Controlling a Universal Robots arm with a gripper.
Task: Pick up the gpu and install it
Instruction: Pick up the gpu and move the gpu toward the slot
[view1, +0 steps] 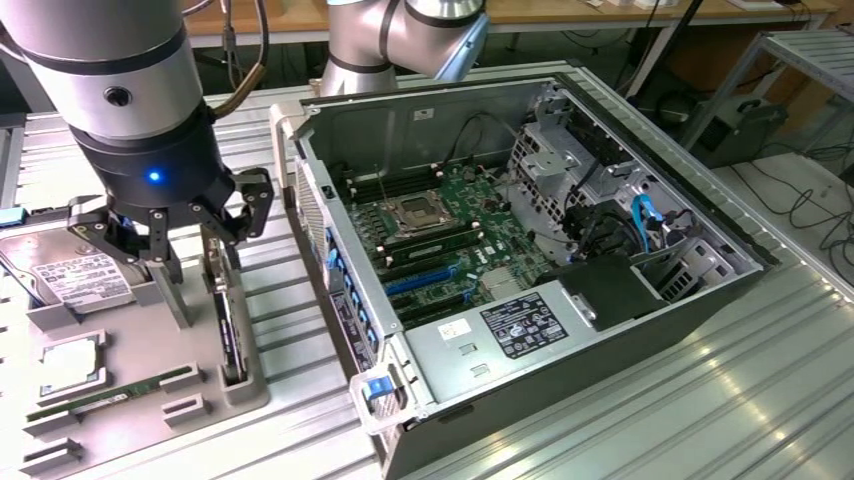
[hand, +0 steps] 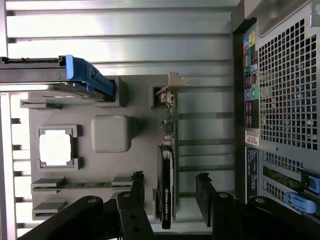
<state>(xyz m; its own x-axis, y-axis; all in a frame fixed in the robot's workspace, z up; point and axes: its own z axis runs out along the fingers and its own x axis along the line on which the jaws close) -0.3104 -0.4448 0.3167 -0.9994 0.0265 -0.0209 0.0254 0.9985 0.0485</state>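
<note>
The gpu (view1: 230, 335) stands on edge in a slot of the grey parts tray (view1: 260, 385), a dark strip at the exterior view's left. In the wrist view the gpu (hand: 165, 205) shows its black cooler, green board and silver bracket. My gripper (view1: 190, 238) hangs just above it, open. Its black fingers (hand: 136, 192) stand on either side of the card without touching it, and my gripper (hand: 170, 184) holds nothing. The open computer case (view1: 441, 350) lies beside the tray, with its motherboard (view1: 447, 240) and blue slots exposed.
The tray also carries a hard drive (view1: 67, 275), a processor (view1: 67, 365), a memory stick (view1: 114, 392) and a tall grey post (view1: 171, 290) close to the fingers. The case's perforated rear panel (hand: 282, 100) rises beside the tray. Ribbed metal table (view1: 694, 400) lies all around.
</note>
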